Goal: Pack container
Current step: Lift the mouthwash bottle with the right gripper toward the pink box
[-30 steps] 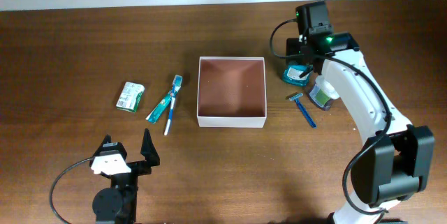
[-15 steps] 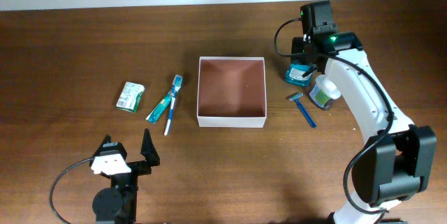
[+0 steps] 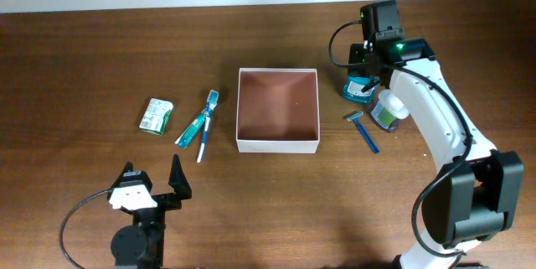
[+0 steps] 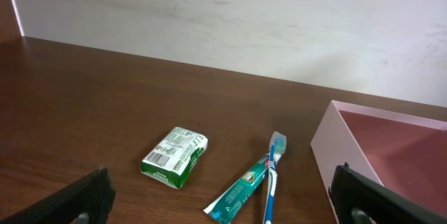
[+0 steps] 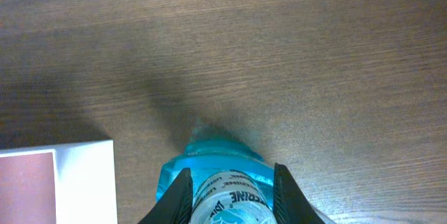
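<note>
Left tool is sitting at the near edge of the desk. It is released, with its fingers spread wide and nothing lying between them.

Beyond it, left of centre, a toothpaste tube and a blue toothbrush are lying side by side and touching, both angled toward the far right. A green-and-white packet is lying just left of them, apart from both.

The container is sitting at mid-desk, upright and open. Its reddish-brown floor is showing bare. Neither tool is touching it.

To its right, a blue razor is lying flat on the desk, near the container's right wall but clear of it. A small greenish bottle with a white cap is standing just past the razor, partly under the right arm.

Farthest out, right tool is pointing down over a blue mouthwash bottle. Its fingers are standing close against either side of the bottle. They are clenching it. The bottle is sitting off the container's far right corner.
</note>
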